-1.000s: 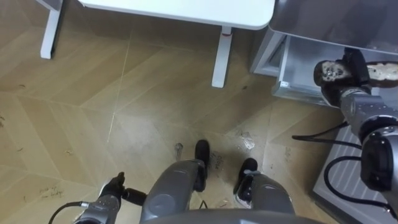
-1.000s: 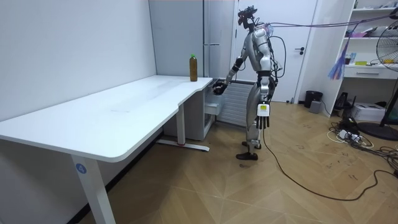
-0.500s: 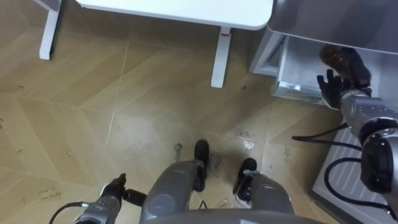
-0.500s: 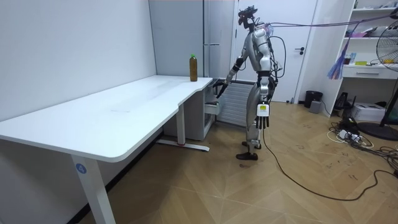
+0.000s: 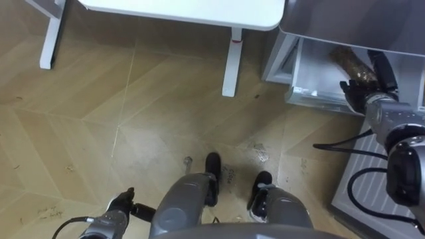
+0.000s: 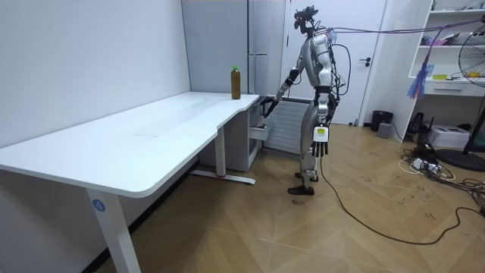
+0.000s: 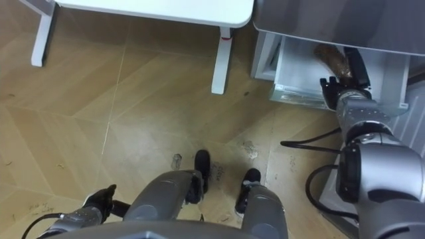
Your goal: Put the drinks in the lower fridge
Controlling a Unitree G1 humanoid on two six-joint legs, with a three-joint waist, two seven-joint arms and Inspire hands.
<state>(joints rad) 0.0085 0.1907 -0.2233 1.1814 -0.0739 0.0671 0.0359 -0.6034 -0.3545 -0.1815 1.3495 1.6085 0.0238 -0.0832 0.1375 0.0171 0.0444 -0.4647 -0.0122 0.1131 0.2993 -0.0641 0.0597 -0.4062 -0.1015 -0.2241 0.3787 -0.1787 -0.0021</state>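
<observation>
A brown drink bottle (image 5: 346,60) lies on its side in the open lower fridge drawer (image 5: 312,79), also seen as the bottle (image 7: 330,58). My right hand (image 5: 369,85) hangs just in front of the bottle with its fingers straight, open and holding nothing. Another brown bottle with a green cap (image 6: 236,83) stands upright on the far corner of the white table (image 6: 136,144). My left hand (image 5: 123,202) hangs idle and open at my side. In the room view I stand upright in front of the grey fridge (image 6: 227,45), right arm (image 6: 282,87) reaching to the drawer.
A white table leg (image 5: 230,60) stands on the wood floor left of the drawer. Black cables (image 5: 335,147) trail by a white ribbed panel (image 5: 372,199) at my right. A fan and shelves (image 6: 455,61) stand at the room view's right.
My right hand has opened and let go of the brown bottle, which now lies in the drawer. The eye view has shifted a little.
</observation>
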